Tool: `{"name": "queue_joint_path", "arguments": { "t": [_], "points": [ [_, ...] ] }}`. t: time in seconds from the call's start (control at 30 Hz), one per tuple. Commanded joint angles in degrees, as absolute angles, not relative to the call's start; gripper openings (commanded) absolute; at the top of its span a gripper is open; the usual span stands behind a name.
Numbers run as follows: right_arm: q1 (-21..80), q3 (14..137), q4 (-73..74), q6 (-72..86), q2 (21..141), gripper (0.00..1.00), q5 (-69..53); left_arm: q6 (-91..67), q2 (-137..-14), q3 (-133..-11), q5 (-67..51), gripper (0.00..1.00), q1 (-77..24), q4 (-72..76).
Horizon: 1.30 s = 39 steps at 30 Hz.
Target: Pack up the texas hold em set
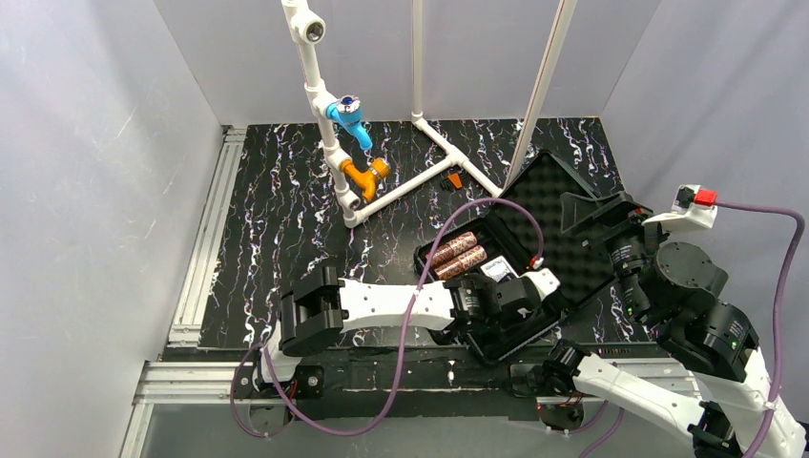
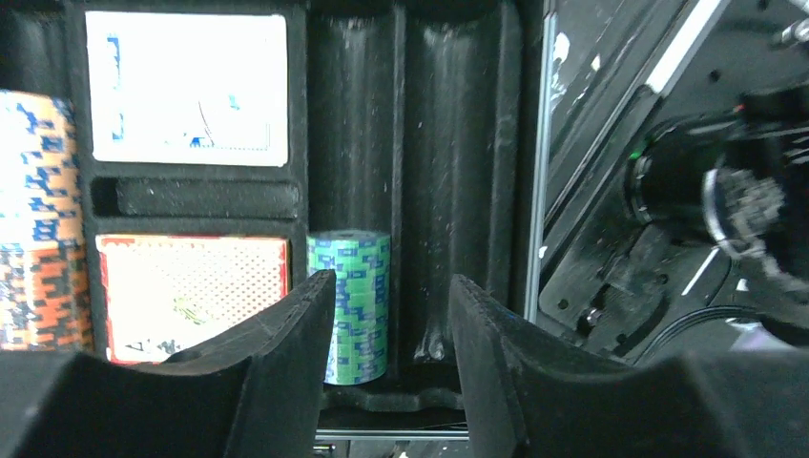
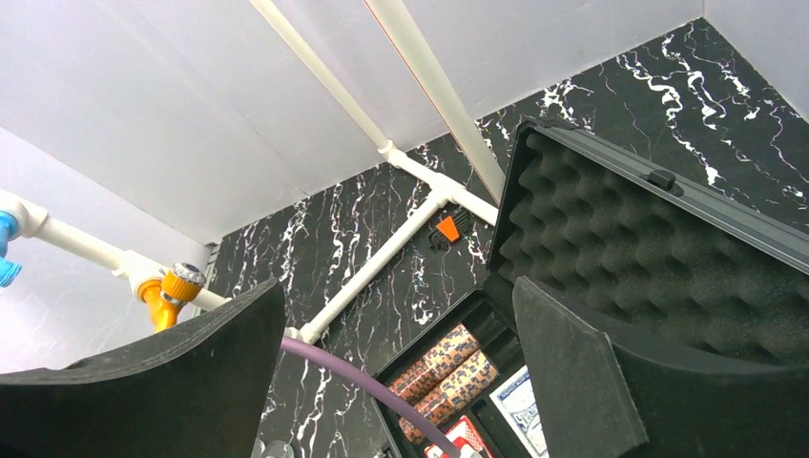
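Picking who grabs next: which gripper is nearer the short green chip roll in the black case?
Left. The left gripper hangs over the chip roll; the right gripper hovers by the foam lid.

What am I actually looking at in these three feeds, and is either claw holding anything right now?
Two robot arms are bolted at the near edge of the table. The top view looks down on both arms. The other two views come from a camera on each wrist, so the dark wedges at the bottom of each are that arm's own fingers.

An open black case lies on the table with its foam lid tipped back. Behind it is a white pipe frame.

The left gripper hovers open over the case's trays. These hold a blue card deck, a red card deck, red-brown chip rolls and a green chip roll. The green roll lies in its groove and does not look clamped. The right gripper is open and empty, near the lid.
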<state>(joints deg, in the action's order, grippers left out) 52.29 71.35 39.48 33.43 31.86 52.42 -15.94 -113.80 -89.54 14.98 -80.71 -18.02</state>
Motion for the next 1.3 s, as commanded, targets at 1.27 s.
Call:
{"name": "queue_joint_path", "arguments": {
  "t": [1.27],
  "points": [
    [52.5,69.8,36.4,32.6,32.1,0.97,54.5,-16.3,-119.8,-94.0,11.2,0.19,-76.3,-23.7]
  ]
}}
